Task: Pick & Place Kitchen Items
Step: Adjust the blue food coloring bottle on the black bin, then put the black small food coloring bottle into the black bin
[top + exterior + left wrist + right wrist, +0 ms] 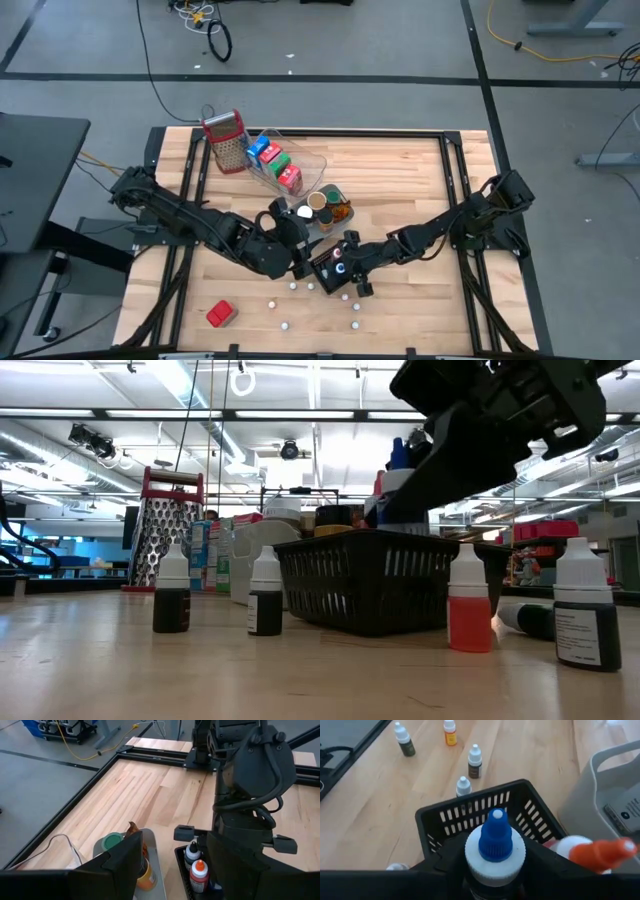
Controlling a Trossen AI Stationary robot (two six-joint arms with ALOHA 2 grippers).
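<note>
**Right Gripper Holding a Dropper Bottle at the Black Basket**

The right arm reaches from the table's right edge toward the centre, elbow bent, wrist low over the black slotted plastic basket (333,268). The right gripper (495,870) is clamped on a small dropper bottle with a white collar and blue pointed cap (495,842); the bottle stands upright between the two dark fingers, above the basket's near wall. Beside it in the basket lies a white bottle with an orange-red tip (600,854).

The left arm extends from the table's left edge, raised over the table, its wrist beside the basket's left side. The left gripper (170,865) has its fingers apart, with nothing between them; it points across the basket and the grey tray (150,855) holding a green-lidded jar (111,841).

Several more dropper bottles with white caps stand upright on the wooden table (400,190) near the basket, among them two dark ones (172,595) (265,598), an orange one (470,605) and another dark one (586,615). A clear tray (300,165) farther back holds red, blue and green cartons (275,160), beside a metal grater with a red top (226,140). A red carton (220,314) lies alone near the table's front-left corner.
</note>
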